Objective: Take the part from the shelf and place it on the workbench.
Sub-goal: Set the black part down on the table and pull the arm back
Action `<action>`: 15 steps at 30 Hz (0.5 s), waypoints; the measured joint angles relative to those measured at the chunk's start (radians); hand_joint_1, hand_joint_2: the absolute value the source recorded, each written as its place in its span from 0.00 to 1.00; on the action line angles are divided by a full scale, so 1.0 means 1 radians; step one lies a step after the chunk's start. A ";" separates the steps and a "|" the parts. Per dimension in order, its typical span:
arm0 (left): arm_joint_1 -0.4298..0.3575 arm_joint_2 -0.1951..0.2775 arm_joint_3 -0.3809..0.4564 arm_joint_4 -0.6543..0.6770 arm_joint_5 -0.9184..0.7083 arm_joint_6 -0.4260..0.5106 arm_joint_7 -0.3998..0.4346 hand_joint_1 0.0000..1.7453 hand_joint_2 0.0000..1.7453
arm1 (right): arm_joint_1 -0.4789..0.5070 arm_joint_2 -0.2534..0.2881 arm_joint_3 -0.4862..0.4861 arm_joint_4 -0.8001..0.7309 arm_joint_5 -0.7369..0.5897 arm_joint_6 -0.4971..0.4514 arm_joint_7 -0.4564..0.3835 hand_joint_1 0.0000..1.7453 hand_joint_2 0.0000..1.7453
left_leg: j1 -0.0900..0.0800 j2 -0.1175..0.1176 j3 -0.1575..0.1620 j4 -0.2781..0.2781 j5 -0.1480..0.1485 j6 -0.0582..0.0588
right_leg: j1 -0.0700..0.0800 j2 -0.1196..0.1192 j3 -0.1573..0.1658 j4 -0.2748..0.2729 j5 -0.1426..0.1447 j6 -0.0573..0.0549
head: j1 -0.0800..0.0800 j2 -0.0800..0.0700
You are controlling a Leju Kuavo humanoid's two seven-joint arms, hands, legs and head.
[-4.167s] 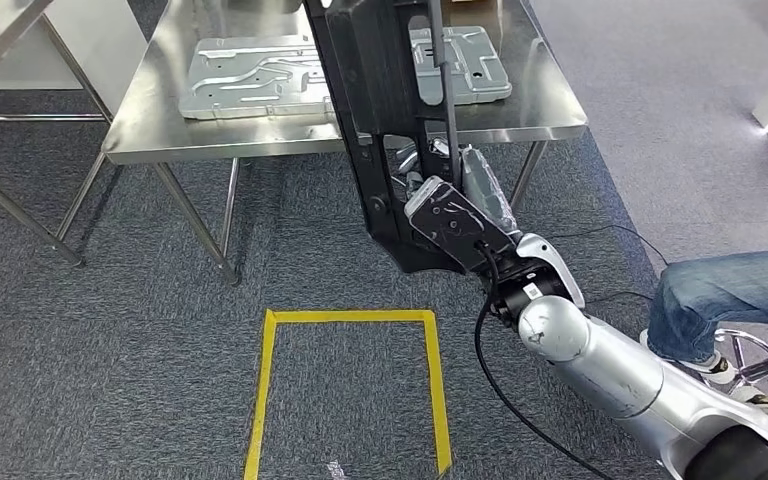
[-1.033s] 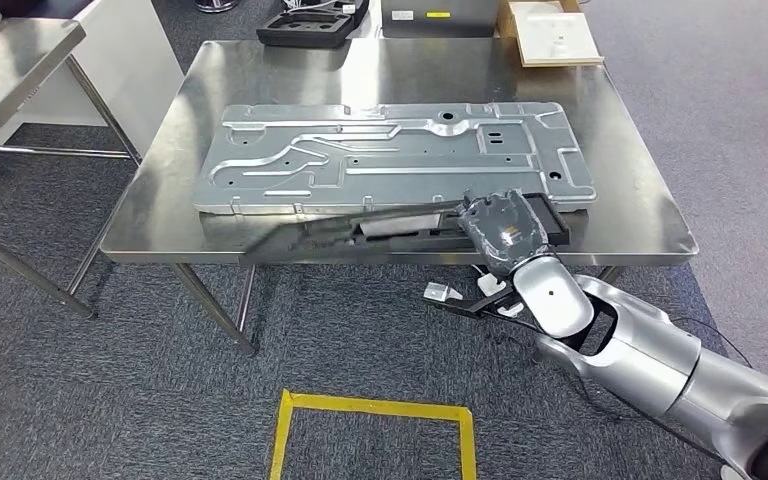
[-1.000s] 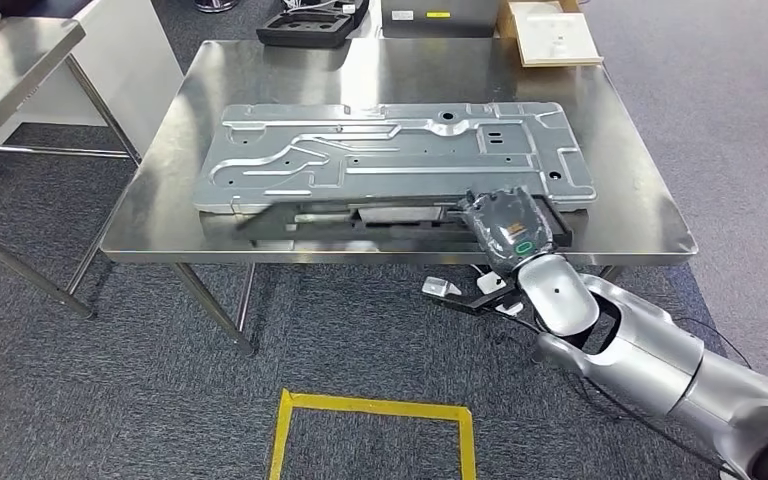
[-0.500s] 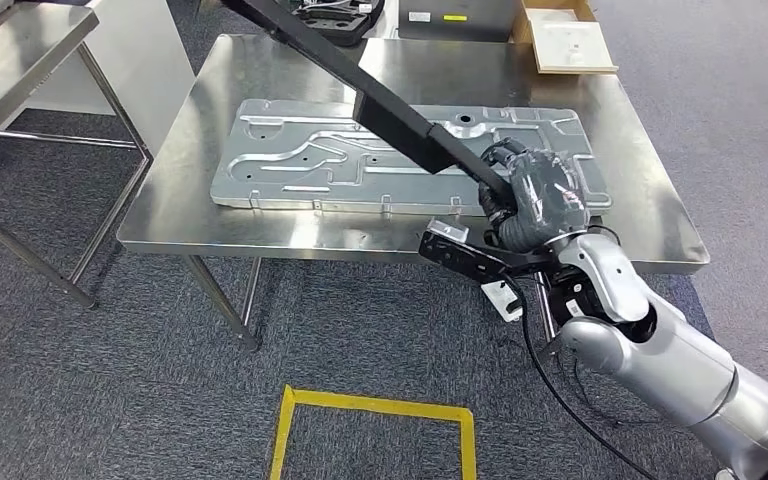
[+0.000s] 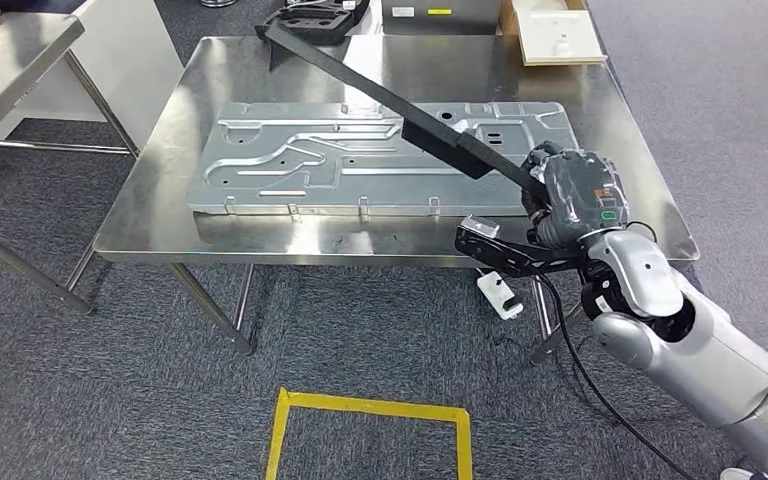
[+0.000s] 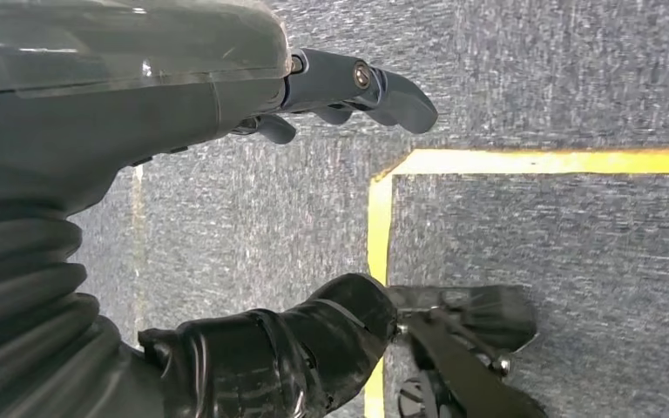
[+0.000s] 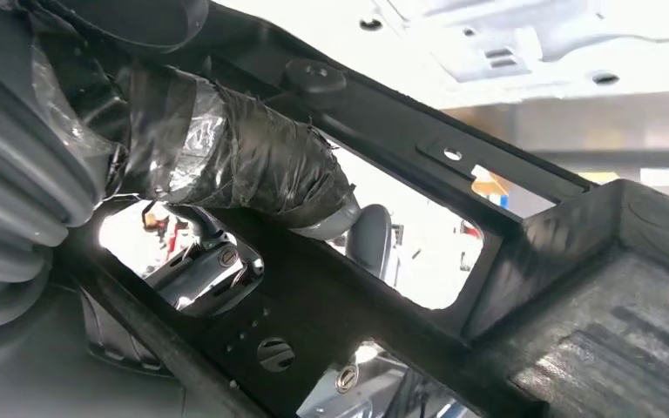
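Right hand [image 5: 572, 195]: at the right of centre in the head view, fingers wrapped tight around the near end of the long black part [image 5: 390, 100]. Your right wrist view confirms the hold, with the taped thumb [image 7: 253, 165] lying across the part's [image 7: 418, 287] black frame.

Black part: held in the air, slanting from the hand up toward the upper left of the frame, crossing over the grey metal panel [image 5: 300, 160] and reaching toward the far edge of the workbench [image 5: 150, 215]. Whether its far end touches the bench, you cannot tell.

Left hand [image 6: 226, 87]: seen above grey carpet and a line of yellow floor tape [image 6: 379, 226], fingers apart, holding nothing.

Change from half a second ago: the part sits lower and flatter, its far tip now inside the frame near the black case [image 5: 310, 18] at the top edge. The right hand has shifted a little to the right, near the bench's right front corner.
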 joint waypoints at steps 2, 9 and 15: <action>-0.001 0.001 0.000 0.000 -0.001 0.000 0.000 0.00 1.00 | 0.004 -0.004 0.000 0.005 0.000 0.001 0.000 1.00 1.00 | -0.006 0.000 0.055 -0.126 0.064 0.014 | 0.003 0.001 0.009 0.000 -0.009 0.003 | 0.001 0.000; -0.004 0.003 0.000 0.000 -0.002 0.001 -0.001 0.00 1.00 | 0.014 -0.016 -0.006 0.015 0.002 0.003 -0.002 1.00 1.00 | -0.008 0.000 0.124 -0.233 0.064 0.038 | 0.001 -0.001 0.005 0.025 -0.038 0.036 | 0.005 0.000; -0.004 0.003 0.000 0.000 -0.003 0.005 -0.001 0.00 1.00 | 0.018 -0.020 -0.014 0.023 0.007 0.029 -0.003 1.00 1.00 | -0.004 -0.001 0.162 -0.237 0.037 0.046 | -0.011 -0.004 -0.145 0.235 -0.053 0.053 | 0.010 0.000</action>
